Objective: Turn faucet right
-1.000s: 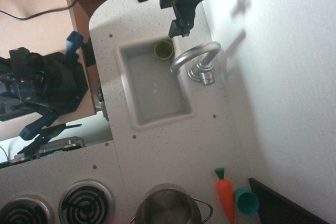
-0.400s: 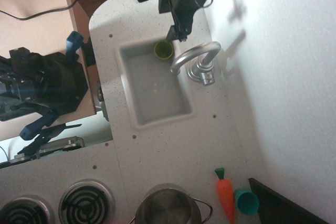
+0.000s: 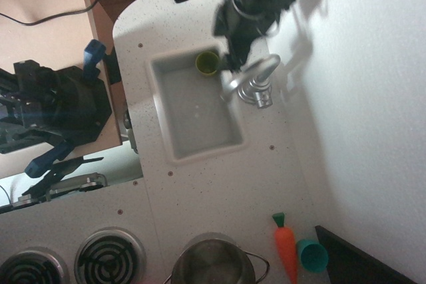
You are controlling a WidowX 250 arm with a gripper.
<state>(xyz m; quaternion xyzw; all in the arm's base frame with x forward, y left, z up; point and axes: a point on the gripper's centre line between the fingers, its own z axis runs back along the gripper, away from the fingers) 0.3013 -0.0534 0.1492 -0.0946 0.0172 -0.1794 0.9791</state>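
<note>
Silver faucet (image 3: 255, 76) just below jaws

Faucet (image 3: 256, 78) stands on the counter (image 3: 219, 184) right of the sink (image 3: 196, 108), cup (image 3: 208, 63) inside its far corner, tool (image 3: 233, 54) directly above the spout.

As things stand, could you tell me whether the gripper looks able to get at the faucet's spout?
Probably yes: the gripper sits right over the faucet spout's arch, with nothing between them. The green cup in the sink lies off to one side.
</note>
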